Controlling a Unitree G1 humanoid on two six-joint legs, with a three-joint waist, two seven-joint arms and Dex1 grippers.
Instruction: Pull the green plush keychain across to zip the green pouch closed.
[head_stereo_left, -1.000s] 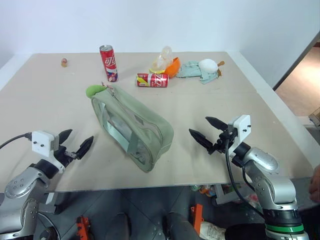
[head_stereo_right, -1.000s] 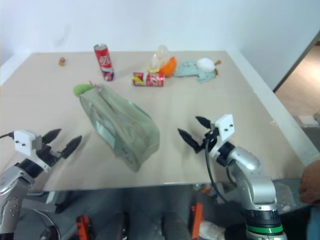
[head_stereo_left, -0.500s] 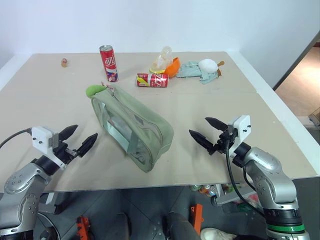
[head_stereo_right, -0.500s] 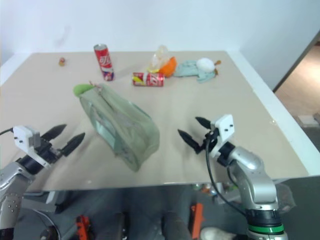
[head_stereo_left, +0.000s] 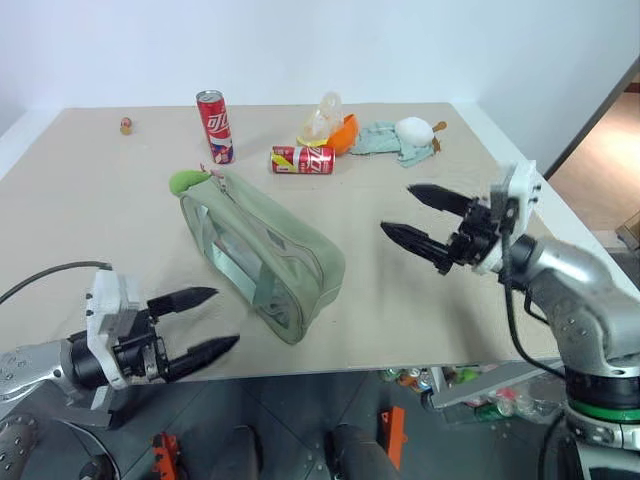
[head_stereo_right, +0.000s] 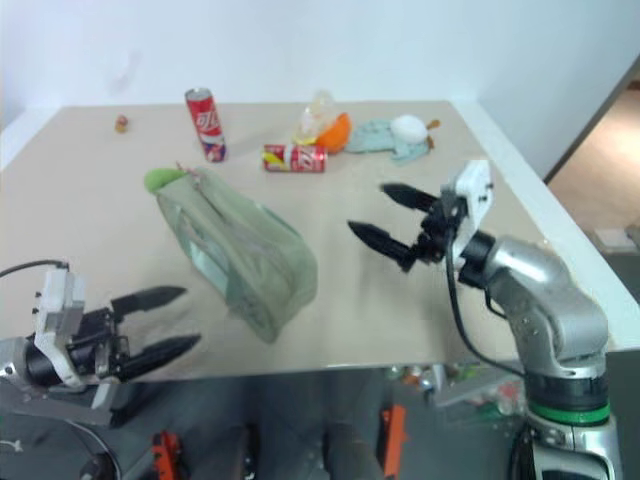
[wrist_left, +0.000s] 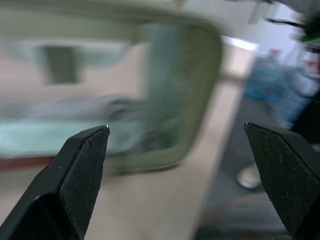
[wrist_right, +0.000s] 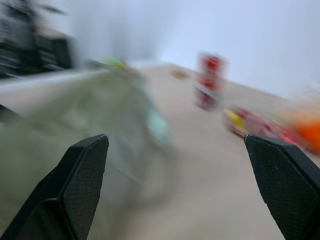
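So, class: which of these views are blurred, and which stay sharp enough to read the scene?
Left eye view: sharp, the green pouch and upright red can crisp. Right eye view: slightly softer. Left wrist view: pouch smeared, the black fingers sharp. Right wrist view: heavy smear over pouch and cans.

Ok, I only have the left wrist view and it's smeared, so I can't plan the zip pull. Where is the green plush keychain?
Observer: The green plush keychain lies at the far end of the green pouch, on the table.
Operator: Is either gripper on it?
Observer: No. The left gripper hangs open at the table's near edge, apart from the pouch.
Operator: And the right one?
Observer: The right gripper is open above the table, to the pouch's right, holding nothing.
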